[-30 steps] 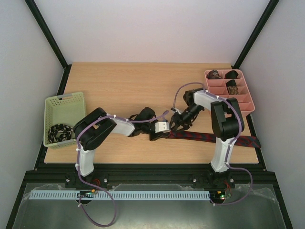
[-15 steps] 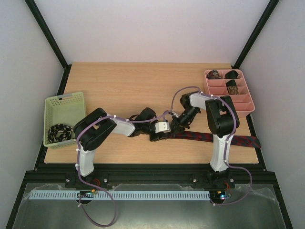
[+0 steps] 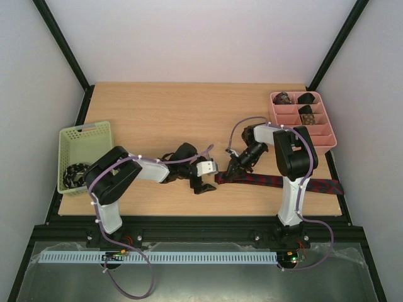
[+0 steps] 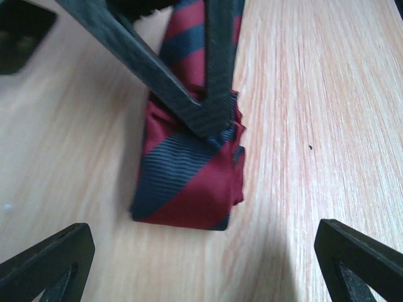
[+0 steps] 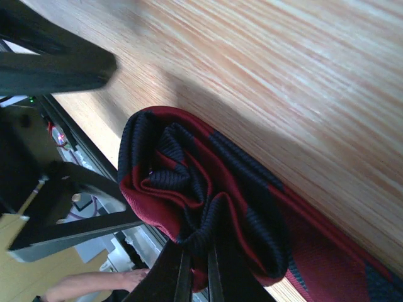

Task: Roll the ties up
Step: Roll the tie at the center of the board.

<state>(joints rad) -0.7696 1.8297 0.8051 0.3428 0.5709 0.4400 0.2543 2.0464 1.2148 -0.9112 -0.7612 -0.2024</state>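
Basket at the table's left edge; tray far right — tie lies before it, along the front.

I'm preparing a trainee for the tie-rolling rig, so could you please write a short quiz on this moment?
1. True or false: the left hand is gripping the red-and-navy tie.
2. What does the right hand hold? A) the tie's folded end B) a rolled brown tie C) nothing
3. Short answer: what lies in the green basket?

Key: 1) False: its fingers stand open, clear of the tie. 2) A. 3) The black-and-white tie.
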